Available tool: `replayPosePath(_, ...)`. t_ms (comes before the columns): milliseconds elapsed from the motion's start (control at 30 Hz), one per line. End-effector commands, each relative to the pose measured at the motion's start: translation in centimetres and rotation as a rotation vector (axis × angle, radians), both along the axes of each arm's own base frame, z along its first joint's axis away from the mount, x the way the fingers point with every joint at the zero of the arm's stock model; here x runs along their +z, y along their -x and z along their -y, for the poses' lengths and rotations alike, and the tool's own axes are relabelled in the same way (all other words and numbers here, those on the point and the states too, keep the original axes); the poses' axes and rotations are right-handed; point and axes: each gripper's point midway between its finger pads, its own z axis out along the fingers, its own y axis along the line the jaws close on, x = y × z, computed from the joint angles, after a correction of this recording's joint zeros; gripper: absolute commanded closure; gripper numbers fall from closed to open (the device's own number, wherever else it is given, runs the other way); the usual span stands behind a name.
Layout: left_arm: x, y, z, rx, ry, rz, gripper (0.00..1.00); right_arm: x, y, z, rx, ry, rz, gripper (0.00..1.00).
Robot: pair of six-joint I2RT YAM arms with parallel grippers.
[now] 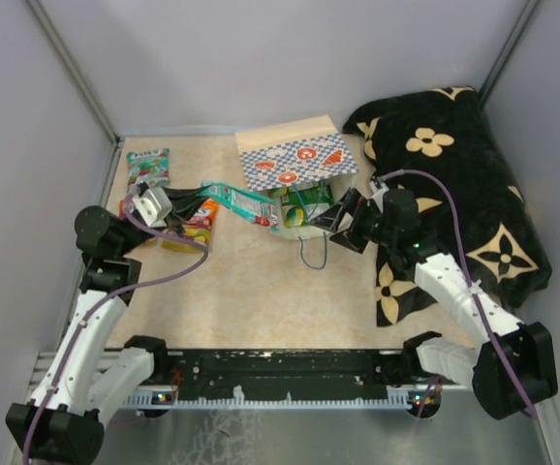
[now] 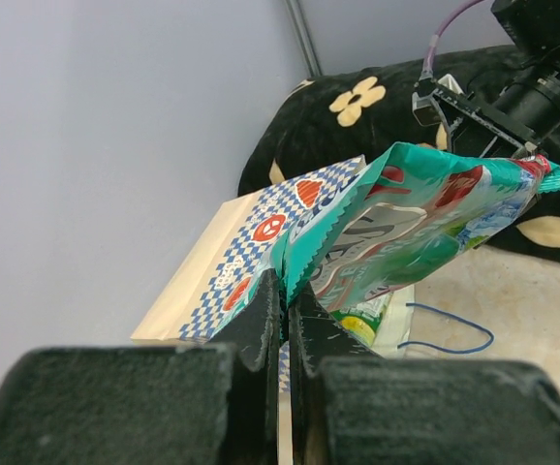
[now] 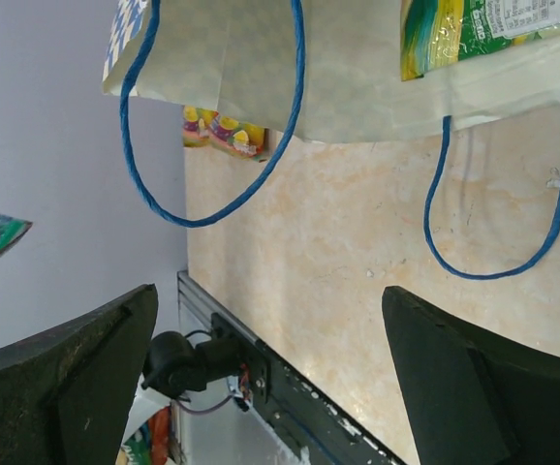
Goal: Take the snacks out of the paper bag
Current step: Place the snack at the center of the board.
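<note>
The paper bag (image 1: 290,158) lies flat at the back of the table, its mouth toward me and one blue cord handle (image 3: 212,194) on the table and the other hanging from the mouth's upper edge. My left gripper (image 2: 288,291) is shut on the crimped edge of a teal snack packet (image 2: 425,223), which is held in the air left of the bag's mouth (image 1: 246,201). A green packet (image 1: 304,203) shows in the bag's mouth (image 3: 474,29). My right gripper (image 3: 270,339) stands open and empty just outside the mouth (image 1: 324,218). A teal-green packet (image 1: 147,167) and orange-yellow packets (image 1: 188,231) lie at the left.
A black flower-patterned cloth (image 1: 464,194) fills the right side, under the right arm. Grey walls close in the table at the back and sides. The arms' rail (image 1: 280,373) runs along the near edge.
</note>
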Motion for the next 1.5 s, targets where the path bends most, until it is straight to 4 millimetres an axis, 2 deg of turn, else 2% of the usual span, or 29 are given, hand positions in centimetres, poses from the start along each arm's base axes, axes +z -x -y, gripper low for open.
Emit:
replayPosePath(0,1.0,-0.3,-0.4,0.038,0.026,0.014,1.00,0.9,-0.3,-0.2,0.046,-0.012,0.068,0.01)
replayPosePath(67,1.6,-1.3,-1.4,0.125,0.025,-0.006,1.00,0.2,-0.3,0.4,0.030,0.032,0.065,0.01)
replayPosePath(200,2.8,-5.7,-6.8,0.529,0.051,-0.116,1.00,-0.3,-0.3,1.4,0.006,0.096,0.090,0.01)
replayPosePath(267,2.2,-7.5,-9.4,0.715,0.038,-0.213,1.00,-0.4,-0.4,1.7,-0.002,0.117,0.105,0.01)
replayPosePath(333,1.1,-8.8,-10.5,0.823,-0.027,-0.262,1.00,-0.2,-0.5,1.6,0.009,0.126,0.111,0.01)
replayPosePath(533,-3.6,-13.5,-10.1,0.925,-0.440,-0.315,1.00,-0.2,-0.2,1.5,0.045,0.137,0.128,0.01)
replayPosePath(600,-5.3,-16.1,-10.2,0.959,-0.602,-0.295,1.00,-0.5,0.2,1.5,0.051,0.133,0.128,0.01)
replayPosePath(667,-5.6,-18.5,-10.7,1.004,-0.707,-0.233,1.00,-0.8,0.6,1.6,0.054,0.131,0.128,0.01)
replayPosePath(800,-7.4,-23.3,-7.9,0.844,-0.919,-0.142,1.00,-1.2,1.3,1.6,0.066,0.125,0.128,0.01)
replayPosePath(867,-7.7,-25.6,-7.0,0.785,-0.992,-0.095,1.00,-1.5,1.8,1.6,0.081,0.128,0.118,0.01)
replayPosePath(967,-8.7,-29.1,-7.0,0.751,-1.061,-0.102,1.00,-2.0,2.6,1.7,0.101,0.136,0.108,0.01)
replayPosePath(1033,-9.8,-30.6,-7.3,0.719,-1.103,-0.153,1.00,-2.6,3.1,1.9,0.099,0.136,0.104,0.01)
replayPosePath(1133,-11.5,-32.2,-8.3,0.658,-1.140,-0.199,1.00,-3.1,3.6,2.0,0.094,0.125,0.098,0.01)
replayPosePath(1233,-13.1,-32.7,-9.8,0.614,-1.181,-0.241,1.00,-3.6,4.0,1.9,0.106,0.120,0.084,0.01)
replayPosePath(1333,-15.3,-31.3,-10.9,0.517,-1.212,-0.296,1.00,-3.8,4.0,2.0,0.107,0.125,0.082,0.01)
replayPosePath(1467,-16.6,-29.5,-11.5,0.437,-1.190,-0.352,1.00,-4.1,3.8,1.8,0.114,0.125,0.073,0.01)
